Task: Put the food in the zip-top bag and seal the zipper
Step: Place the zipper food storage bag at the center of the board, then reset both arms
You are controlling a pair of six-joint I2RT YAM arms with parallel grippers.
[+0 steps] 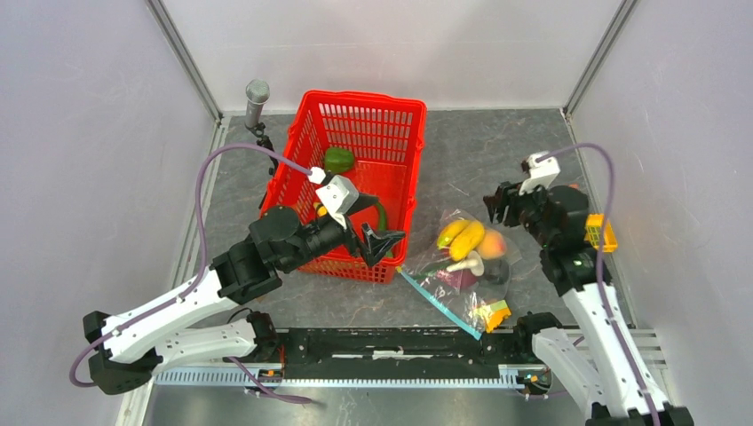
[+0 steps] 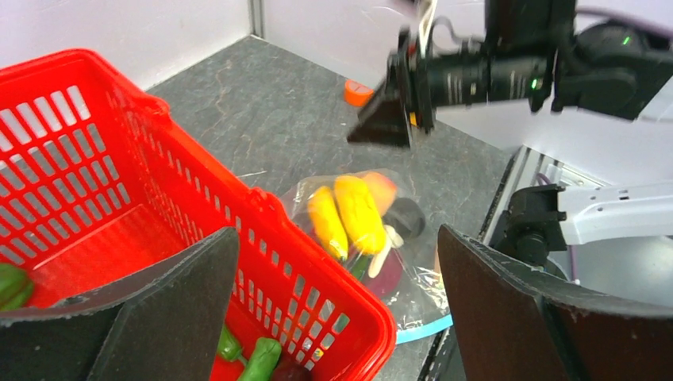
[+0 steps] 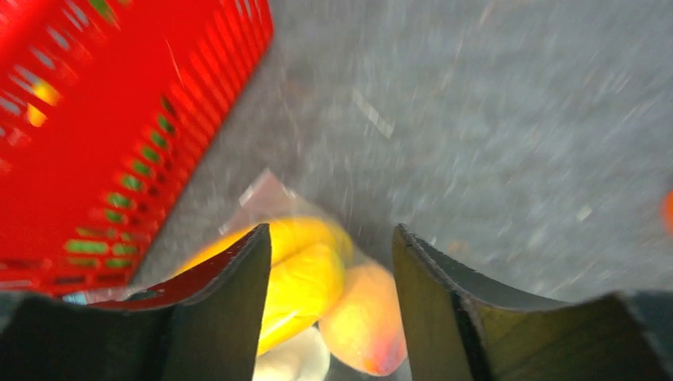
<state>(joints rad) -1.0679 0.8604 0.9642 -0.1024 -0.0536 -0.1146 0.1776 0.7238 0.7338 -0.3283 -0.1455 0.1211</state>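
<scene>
We see left gripper [image 1: 384,244] wide open, empty, over basket [image 1: 410,177]; right gripper [image 1: 497,206] parted, empty, above zip-top bag [image 1: 499,266]. We hold left nearly still, high above rim, while right moves quickly.

Tabletop [image 1: 497,151]: dark grey, stone-patterned. Walls [image 1: 80,133]: plain pale panels on three sides. Corner posts [image 1: 182,53]: silver metal. Lighting: even.

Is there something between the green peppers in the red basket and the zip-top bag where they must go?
Yes: the red basket's lattice wall stands between the green peppers and the zip-top bag, which lies on the table just outside it. They would probably need lifting over the rim.
</scene>
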